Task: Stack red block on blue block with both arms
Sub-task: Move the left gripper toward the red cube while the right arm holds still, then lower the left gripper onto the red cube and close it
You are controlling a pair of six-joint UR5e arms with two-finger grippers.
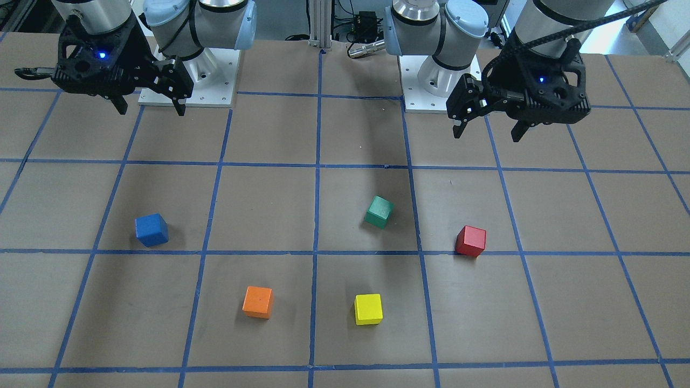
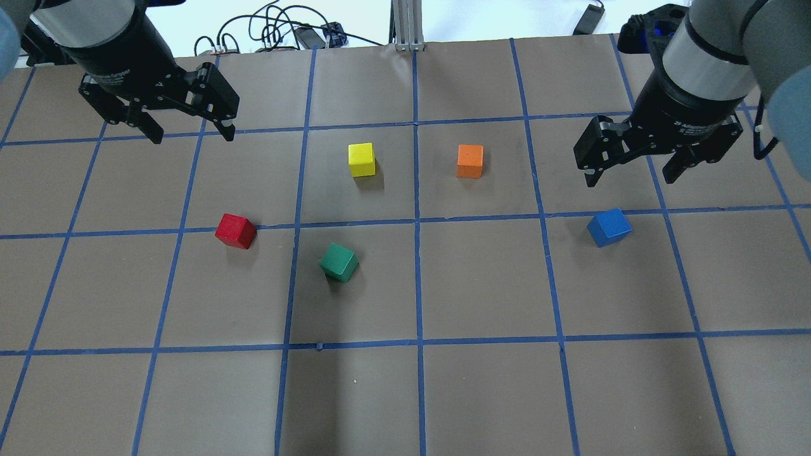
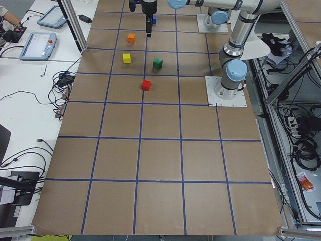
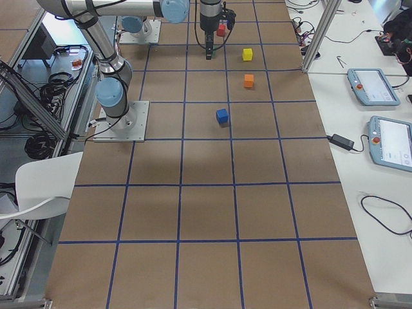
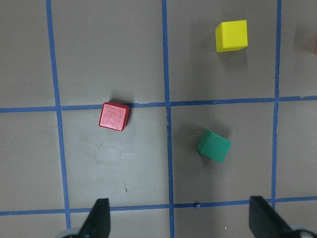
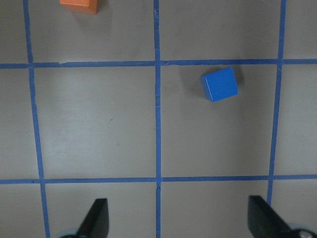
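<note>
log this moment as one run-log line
left gripper: open, empty | right gripper: open, empty | red block: on table | blue block: on table | stack: not started

Silver-grey arms point(image 1: 215, 27) with light-blue joint caps point(image 1: 467, 19).

Overhead: behind the robot, looking down. Front: opposite, facing back. Sides: high, far, at each end of the brown blue-taped table point(image 3: 160, 158). Wrists: close, straight down (left's small matte red cube point(image 5: 114, 116) also overhead).
</note>
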